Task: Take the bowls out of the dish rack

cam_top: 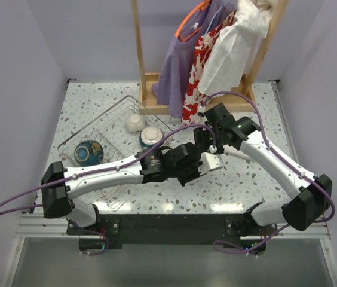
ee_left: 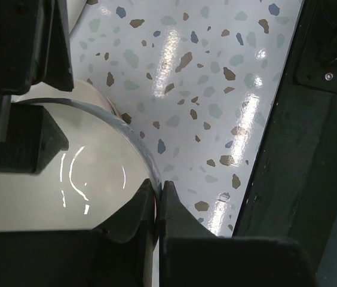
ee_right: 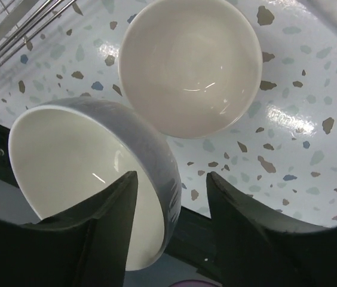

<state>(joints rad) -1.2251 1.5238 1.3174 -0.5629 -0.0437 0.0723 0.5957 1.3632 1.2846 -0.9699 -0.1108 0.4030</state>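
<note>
While three bowls are sitting in the dish rack (cam_top: 94, 121), the unloading is looking roughly half done. The dark blue patterned bowl (cam_top: 88, 153) is lying at the rack's near left end, the white bowl (cam_top: 135, 122) is resting upside down toward its far side, and the teal-banded bowl (cam_top: 150, 137) is sitting just beside that one, at the rack's right end.

Outside the rack, to its right, a beige bowl (ee_right: 189, 66) is standing upright on the table (cam_top: 246, 179). A held bowl (ee_right: 97, 173) is hanging tilted next to it, on the side toward the table's front edge. The left claw (ee_left: 159, 197) is pinching that bowl's rim with its fingers fully closed. The right claw (ee_right: 171, 177) is straddling the same bowl's wall with its fingers apart, one inside and one outside, and a gap is showing, so it is not gripping yet; a handover looks likely.

That is accounting for five bowls. No red bowl is showing anywhere. The left arm is covering the rack's near right part, so one could be lying there; I cannot tell. The arms are also hiding the beige bowl from above, and whether the held bowl is touching the table is unclear.
</note>
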